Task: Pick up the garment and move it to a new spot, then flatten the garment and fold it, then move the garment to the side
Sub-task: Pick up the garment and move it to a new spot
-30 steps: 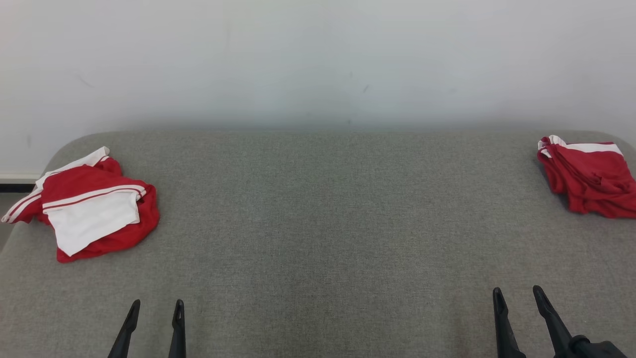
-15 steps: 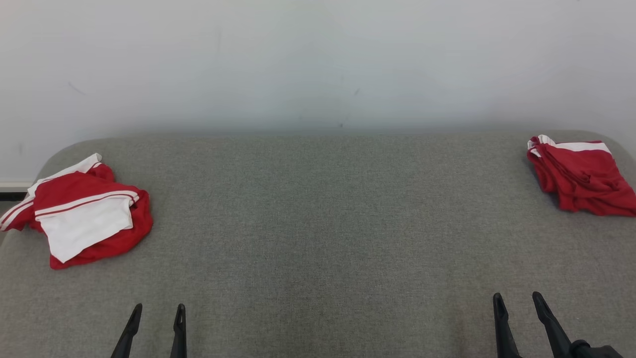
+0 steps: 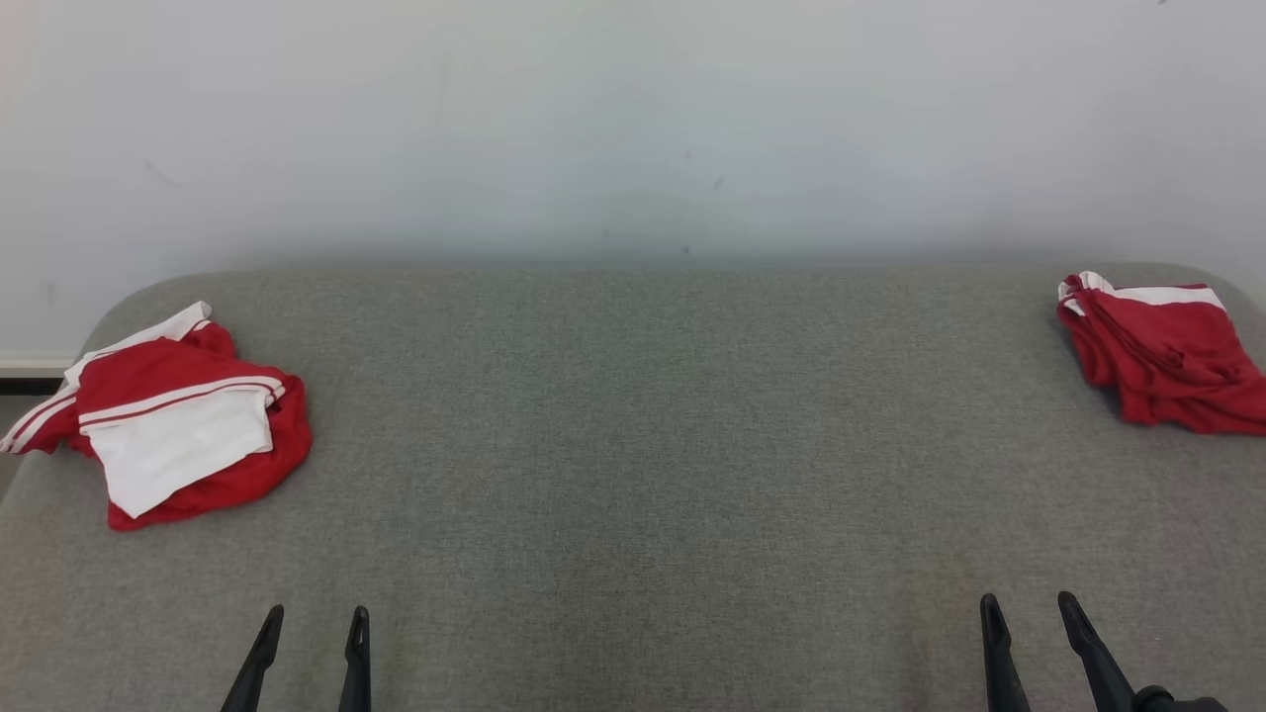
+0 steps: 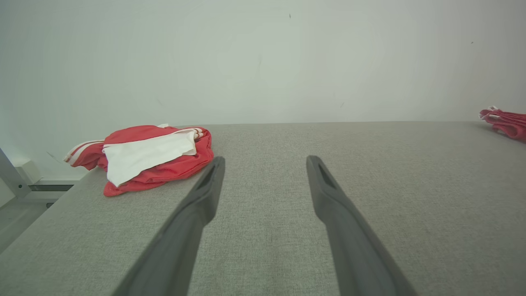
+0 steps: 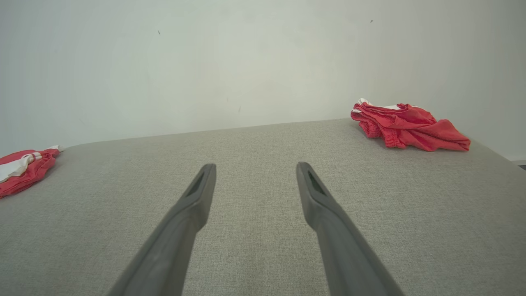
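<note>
From my console, a pale wall (image 3: 633,119) stood behind a broad grey cloth-covered table (image 3: 653,425) with rounded far corners. Two garments lay on it, well apart. A red-and-white garment (image 3: 178,435) was bunched near the far left corner, one striped edge reaching past the table's left side, and a smaller red garment (image 3: 1167,356) with a white band was heaped at the far right edge. I could not tell which one the job meant. Nearest me, the left gripper (image 3: 317,613) and the right gripper (image 3: 1026,599) hovered over the near edge, pointing toward the wall — both with fingers spread wide apart, empty, well clear of either garment.
</note>
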### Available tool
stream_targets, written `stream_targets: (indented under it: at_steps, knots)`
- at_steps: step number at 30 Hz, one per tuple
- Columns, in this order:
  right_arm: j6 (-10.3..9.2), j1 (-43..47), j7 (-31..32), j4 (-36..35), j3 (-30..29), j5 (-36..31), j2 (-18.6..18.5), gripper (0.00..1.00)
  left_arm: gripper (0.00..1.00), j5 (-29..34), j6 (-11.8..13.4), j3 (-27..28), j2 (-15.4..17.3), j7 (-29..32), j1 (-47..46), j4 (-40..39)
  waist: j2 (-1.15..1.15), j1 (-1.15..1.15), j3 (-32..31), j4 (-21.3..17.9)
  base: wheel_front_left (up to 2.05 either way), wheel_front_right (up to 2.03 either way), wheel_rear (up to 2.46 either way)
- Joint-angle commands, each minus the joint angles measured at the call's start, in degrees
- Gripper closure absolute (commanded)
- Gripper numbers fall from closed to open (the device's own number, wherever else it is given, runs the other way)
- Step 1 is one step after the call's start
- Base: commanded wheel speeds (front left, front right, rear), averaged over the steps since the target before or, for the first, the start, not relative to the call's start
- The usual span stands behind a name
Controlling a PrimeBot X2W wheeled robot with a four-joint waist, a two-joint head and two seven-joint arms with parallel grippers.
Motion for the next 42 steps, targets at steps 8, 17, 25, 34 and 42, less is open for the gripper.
stream_targets:
  at_steps: [8,17,25,34,42]
  knots:
    - [-0.14,0.8,-0.4,0.3,-0.1,0.6,0.1,0.00,0.00,-0.1,0.1,-0.3,0.5,-0.2,-1.0,0.4,0.00,0.00,0.0,2.7,0.00,0.00,0.00]
    - [-0.14,1.0,-1.4,1.8,0.5,1.8,0.1,0.00,0.00,-0.7,0.9,0.1,1.7,0.3,-0.7,0.1,0.00,0.00,0.0,11.2,0.00,0.00,0.00]
    - [-0.14,0.4,-1.9,2.9,1.0,2.3,0.1,0.00,0.00,-1.1,1.3,-0.1,2.4,0.9,-1.0,-0.2,0.00,0.00,0.1,18.6,0.00,0.00,0.00]
    - [-0.14,-0.5,-2.2,3.5,1.6,2.1,0.1,0.00,0.00,-2.0,1.8,0.1,2.9,1.0,-1.2,-0.5,0.00,0.00,0.8,25.2,0.00,0.00,0.00]
    - [-0.14,-1.4,-1.6,3.4,2.4,1.3,0.1,0.00,0.00,-2.9,2.8,0.9,2.9,0.6,-0.4,-0.9,0.00,0.00,1.3,27.9,0.00,0.00,0.00]
